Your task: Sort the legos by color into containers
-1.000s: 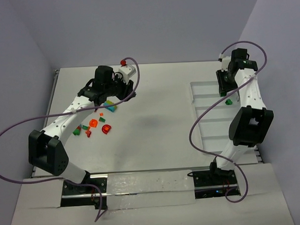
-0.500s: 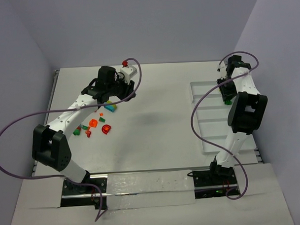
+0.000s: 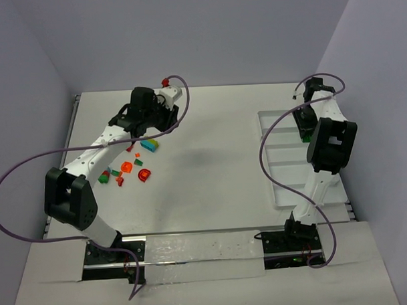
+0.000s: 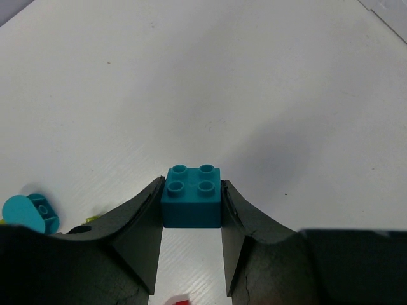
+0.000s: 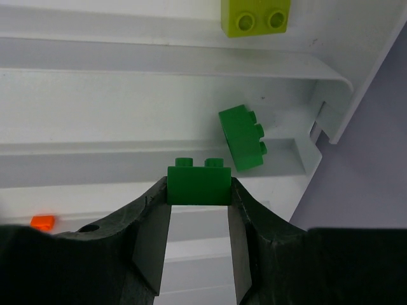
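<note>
My left gripper point(image 4: 191, 190) is shut on a teal-blue lego point(image 4: 191, 196), studs up, held above the bare table. From above, that gripper point(image 3: 163, 122) hangs just beyond the loose legos point(image 3: 127, 166): red, orange, dark green and a teal-lime pair point(image 3: 148, 145). My right gripper point(image 5: 198, 190) is shut on a dark green lego point(image 5: 198, 185) over the white containers tray point(image 5: 159, 60). Another dark green lego point(image 5: 241, 136) lies tilted in the compartment beneath, and a lime one point(image 5: 255, 16) sits one compartment further on. In the top view the right gripper point(image 3: 303, 122) is over the tray's far end point(image 3: 291, 183).
A round teal piece point(image 4: 28, 213) lies on the table at the left of my left fingers. A small orange brick point(image 5: 42, 222) lies in a nearer tray compartment. The purple wall point(image 5: 375, 146) runs close along the tray's right edge. Purple cables point(image 3: 270, 157) loop off both arms.
The right arm has lowered its gripper toward the tray. The left gripper has drifted slightly left and back from the loose pile.
</note>
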You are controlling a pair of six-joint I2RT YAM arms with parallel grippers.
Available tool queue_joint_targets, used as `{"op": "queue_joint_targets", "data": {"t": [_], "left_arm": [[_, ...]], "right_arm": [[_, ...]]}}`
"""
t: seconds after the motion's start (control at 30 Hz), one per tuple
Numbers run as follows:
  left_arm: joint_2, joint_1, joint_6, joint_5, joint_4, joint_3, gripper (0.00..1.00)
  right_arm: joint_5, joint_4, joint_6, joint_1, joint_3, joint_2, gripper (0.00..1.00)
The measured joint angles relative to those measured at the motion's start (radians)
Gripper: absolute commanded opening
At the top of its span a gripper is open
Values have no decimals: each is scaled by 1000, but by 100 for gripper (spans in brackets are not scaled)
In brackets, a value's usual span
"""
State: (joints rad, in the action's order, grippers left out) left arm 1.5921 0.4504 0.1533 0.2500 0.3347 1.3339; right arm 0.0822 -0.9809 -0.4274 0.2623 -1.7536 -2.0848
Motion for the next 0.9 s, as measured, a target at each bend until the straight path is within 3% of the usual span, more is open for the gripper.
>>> {"op": "queue_joint_targets", "data": {"t": [0.27, 0.47, 0.53, 0.67, 0.9], "left_arm": [[28, -25, -17, -1, 5, 29, 2], [55, -39, -47, 39, 15, 50, 2], [62, -47, -61, 59, 16, 59, 2], [72, -70, -96, 106, 20, 78, 2], [117, -153, -278, 289, -6, 122, 3]], "right_arm": [[29, 10, -1, 0, -41, -62, 16], [62, 19, -4, 0, -45, -79, 40], [64, 21, -5, 0, -50, -81, 56], [65, 17, -3, 0, -68, -81, 73], [33, -21, 14, -3, -128, -74, 88]]}}
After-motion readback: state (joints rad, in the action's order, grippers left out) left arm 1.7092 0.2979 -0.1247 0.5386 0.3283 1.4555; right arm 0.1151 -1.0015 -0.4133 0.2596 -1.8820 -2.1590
